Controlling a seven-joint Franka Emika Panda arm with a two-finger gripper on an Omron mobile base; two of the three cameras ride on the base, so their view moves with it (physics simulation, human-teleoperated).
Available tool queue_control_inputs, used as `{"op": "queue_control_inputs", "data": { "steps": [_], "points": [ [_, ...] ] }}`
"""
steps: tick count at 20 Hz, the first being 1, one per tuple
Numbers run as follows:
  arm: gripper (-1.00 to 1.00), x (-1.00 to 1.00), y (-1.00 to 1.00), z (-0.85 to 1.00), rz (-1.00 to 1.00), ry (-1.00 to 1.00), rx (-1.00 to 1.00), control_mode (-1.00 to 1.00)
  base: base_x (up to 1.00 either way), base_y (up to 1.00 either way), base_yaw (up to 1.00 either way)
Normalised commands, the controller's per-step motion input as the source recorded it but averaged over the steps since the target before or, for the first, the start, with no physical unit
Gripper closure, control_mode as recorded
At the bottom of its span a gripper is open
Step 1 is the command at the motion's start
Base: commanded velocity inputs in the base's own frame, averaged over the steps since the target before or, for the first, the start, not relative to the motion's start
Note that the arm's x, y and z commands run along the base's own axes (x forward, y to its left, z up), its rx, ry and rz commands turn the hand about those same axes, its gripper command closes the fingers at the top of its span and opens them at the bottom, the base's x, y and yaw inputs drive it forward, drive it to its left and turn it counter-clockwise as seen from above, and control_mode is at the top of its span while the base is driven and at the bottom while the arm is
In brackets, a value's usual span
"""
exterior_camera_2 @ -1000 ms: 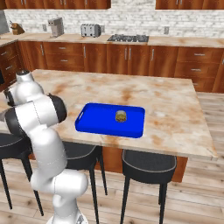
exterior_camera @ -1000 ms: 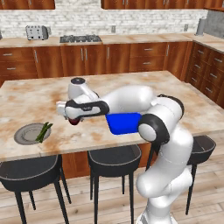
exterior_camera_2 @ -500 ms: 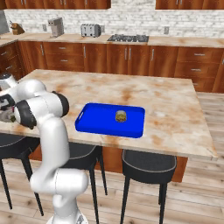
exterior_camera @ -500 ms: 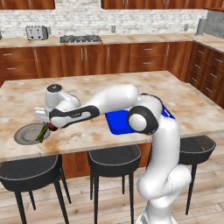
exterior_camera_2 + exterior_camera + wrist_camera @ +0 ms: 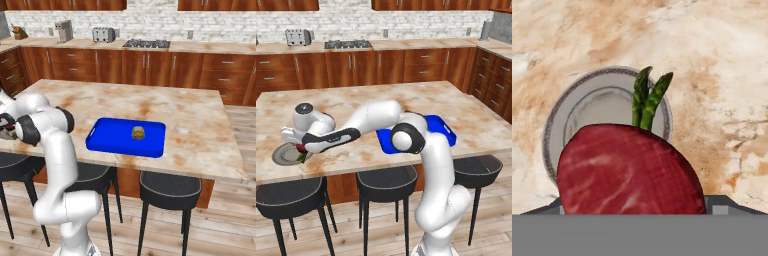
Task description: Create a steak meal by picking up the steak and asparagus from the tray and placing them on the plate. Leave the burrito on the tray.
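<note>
Hovering over the plate, the gripper held jaws clamped wide on the steak, asparagus already lying on that plate; best lowered centrally beside the stalks before release, burrito left on the tray.

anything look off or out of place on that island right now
Nothing stands out. The asparagus lies on the plate, tips reaching over its rim. The steak is held in the tool over the plate. The burrito sits on the tray.
</note>
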Motion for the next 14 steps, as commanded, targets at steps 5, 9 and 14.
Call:
{"op": "queue_control_inputs", "data": {
  "steps": [5, 9, 14],
  "points": [
    [1.00, 0.06, 0.00, -0.47, 0.00, -0.17, 0.20, -1.00, 0.00, 0.00, 0.00],
    [1.00, 0.12, 0.09, 0.00, 0.00, -0.01, 0.18, -1.00, 0.00, 0.00, 0.00],
    [1.00, 0.24, 0.18, 0.00, 0.00, 0.00, 0.11, -1.00, 0.00, 0.00, 0.00]
  ]
}}
